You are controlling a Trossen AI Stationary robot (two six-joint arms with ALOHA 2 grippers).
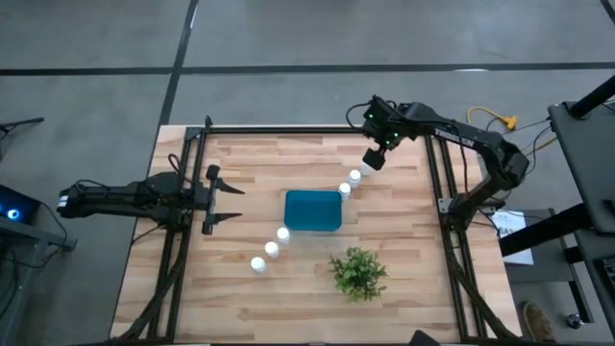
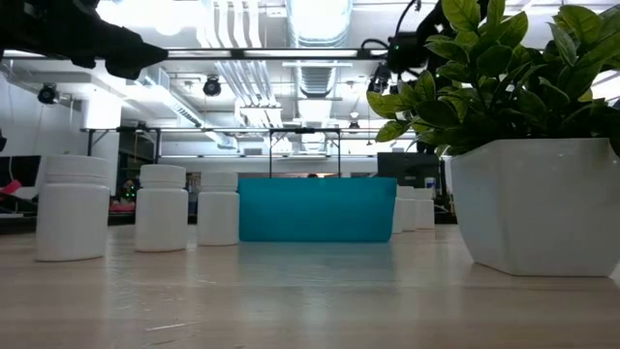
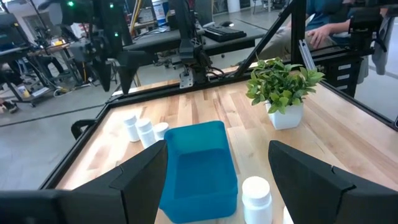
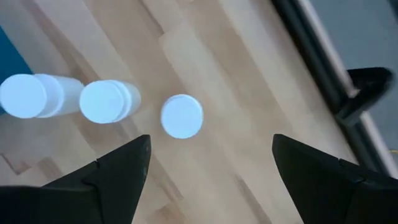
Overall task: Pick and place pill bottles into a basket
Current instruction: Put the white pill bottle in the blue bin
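The right end effector (image 4: pixel 205 168) hangs above the far-right row of bottles (image 4: pixel 181 116), fingers spread wide, holding nothing, pointing down at the bench (image 1: pixel 404 231). The left end effector (image 1: pixel 231 204) waits at the left edge, level, fingers also apart and empty. Six white capped bottles stand upright in a diagonal line, three either side of the teal basket (image 1: pixel 313 210), which sits mid-bench.
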